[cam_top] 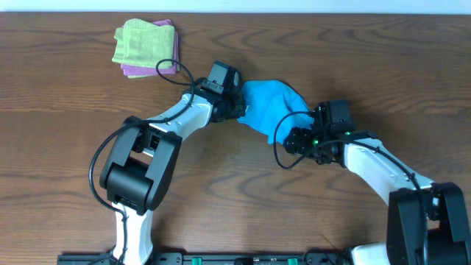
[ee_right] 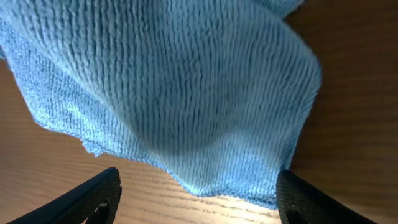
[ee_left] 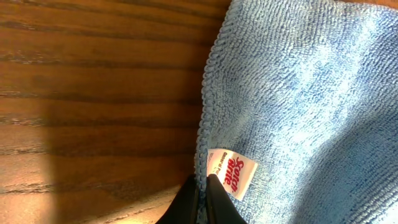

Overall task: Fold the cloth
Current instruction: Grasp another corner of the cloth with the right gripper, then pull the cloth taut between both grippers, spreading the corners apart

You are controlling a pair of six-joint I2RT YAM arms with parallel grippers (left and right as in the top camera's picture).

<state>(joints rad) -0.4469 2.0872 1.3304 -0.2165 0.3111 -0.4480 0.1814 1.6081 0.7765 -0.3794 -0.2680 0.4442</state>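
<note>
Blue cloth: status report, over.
Left hand shut on blue cloth edge. Right hand open, cloth between its fingers. Green cloth stacked apart, nothing blocking.

Left claw [ee_left: 200, 182] tight together, right claw [ee_right: 198, 186] wide apart.

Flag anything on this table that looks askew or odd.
The cloth lies bunched and rumpled, not flat, its edge pinched in the shut left gripper beside its white label. Nothing else stands out.
</note>
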